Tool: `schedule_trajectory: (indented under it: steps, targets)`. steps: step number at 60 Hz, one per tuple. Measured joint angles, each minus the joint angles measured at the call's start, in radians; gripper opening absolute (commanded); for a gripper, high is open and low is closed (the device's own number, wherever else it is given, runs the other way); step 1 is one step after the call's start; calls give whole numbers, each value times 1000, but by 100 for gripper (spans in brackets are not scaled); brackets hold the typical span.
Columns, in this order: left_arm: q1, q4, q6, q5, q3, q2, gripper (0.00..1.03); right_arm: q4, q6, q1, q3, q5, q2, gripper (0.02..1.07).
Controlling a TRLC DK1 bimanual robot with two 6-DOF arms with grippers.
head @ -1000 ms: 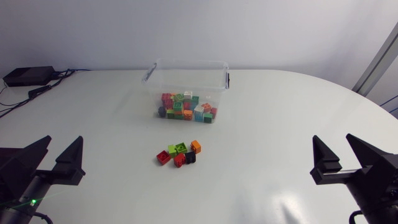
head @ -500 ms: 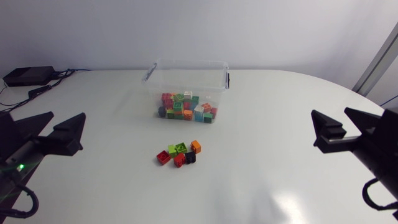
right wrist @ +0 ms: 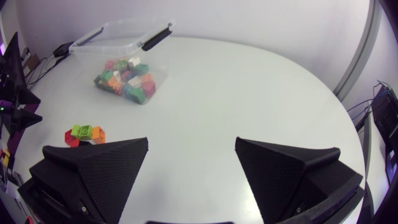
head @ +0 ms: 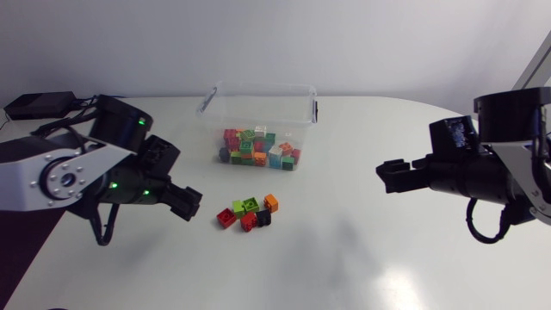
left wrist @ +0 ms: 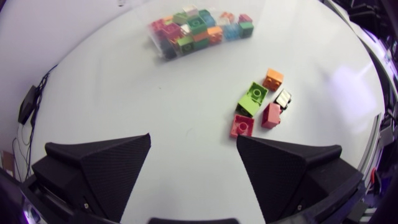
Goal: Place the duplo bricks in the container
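Our left claw (head: 187, 205) is left of centre in the head view, fingers spread wide, released, nothing in it. Our right claw (head: 392, 175) is right of centre, also released and empty, well apart from any brick. We see the clear container (head: 258, 105) at upper centre of the white counter (head: 362, 258), with a heap of mixed-colour duplo bricks (head: 258, 148) inside. The loose cluster (head: 250, 213) lies on the counter at frame centre, below the container and apart from it, just right of the left claw. It has a red brick (head: 226, 217), green brick (head: 245, 206), orange brick (head: 271, 202), black brick (head: 263, 218) and second red brick (head: 249, 221), packed close together. In the left wrist view we see the cluster ahead of that claw, not between its fingers.
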Motion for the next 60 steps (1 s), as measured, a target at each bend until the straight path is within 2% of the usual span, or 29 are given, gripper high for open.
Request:
schedule_trajectory:
  steps: [8, 15, 26, 30, 45, 46, 50, 53, 60]
  targets:
    - [-19, -68, 64, 55, 83, 169, 96, -87, -18, 8, 50, -89, 85, 103]
    - [-34, -90, 89, 91, 134, 278, 94, -175, -60, 14, 109, -126, 159, 103]
    - [-60, -104, 102, 111, 185, 356, 91, -217, -102, 65, 150, -137, 216, 102]
    - [-68, -104, 111, 111, 195, 381, 85, -220, -106, 84, 166, -137, 245, 102]
    - [-92, -84, 138, 122, 210, 470, 82, -222, -109, 208, 211, -113, 349, 102]
    - [-92, -83, 140, 122, 212, 473, 77, -222, -109, 214, 214, -110, 352, 102]
    - [-92, -68, 140, 121, 220, 484, 75, -222, -109, 243, 225, -87, 367, 102]
    - [-92, -57, 140, 121, 227, 490, 64, -222, -109, 272, 242, -75, 392, 102]
    - [-92, -35, 144, 123, 237, 509, 53, -218, -109, 312, 277, -55, 460, 102]
